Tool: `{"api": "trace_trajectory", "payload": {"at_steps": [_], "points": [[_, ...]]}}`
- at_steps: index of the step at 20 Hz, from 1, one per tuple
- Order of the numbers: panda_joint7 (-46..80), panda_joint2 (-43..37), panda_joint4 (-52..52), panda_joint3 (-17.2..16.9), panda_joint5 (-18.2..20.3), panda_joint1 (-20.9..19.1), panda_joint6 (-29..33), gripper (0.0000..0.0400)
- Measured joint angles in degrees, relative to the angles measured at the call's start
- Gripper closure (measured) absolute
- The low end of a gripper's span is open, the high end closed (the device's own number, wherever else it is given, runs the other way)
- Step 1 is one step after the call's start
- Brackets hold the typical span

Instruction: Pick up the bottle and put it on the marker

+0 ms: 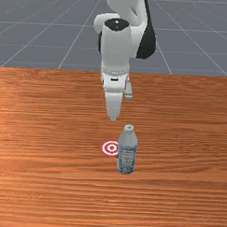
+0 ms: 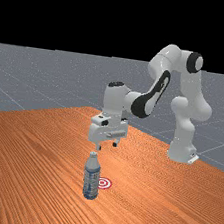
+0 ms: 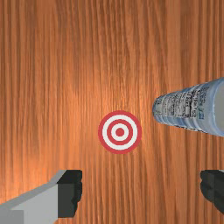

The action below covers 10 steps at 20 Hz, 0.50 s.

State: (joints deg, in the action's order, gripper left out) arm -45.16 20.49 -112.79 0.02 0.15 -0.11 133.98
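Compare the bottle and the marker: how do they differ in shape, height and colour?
The bottle stands tall; the marker lies flat. The bottle narrows to a neck, whereas the marker is a round target. The bottle's label is blue; the marker's rings are red and white. Both are on the table.

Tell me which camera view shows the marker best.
The wrist view: it looks down on the marker and shows all its red and white rings, uncovered. The front view and far view show it at a slant, with one edge hidden behind the bottle.
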Motion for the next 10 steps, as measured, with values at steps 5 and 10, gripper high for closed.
{"api": "trace_trajectory", "payload": {"at_steps": [5,10], "points": [[0.4,0.0,0.4,-0.1,0.0,0.0,-0.7,0.0000],[0.0,-0.1,0.2,0.0,0.0,0.0,-0.4,0.0000]]}}
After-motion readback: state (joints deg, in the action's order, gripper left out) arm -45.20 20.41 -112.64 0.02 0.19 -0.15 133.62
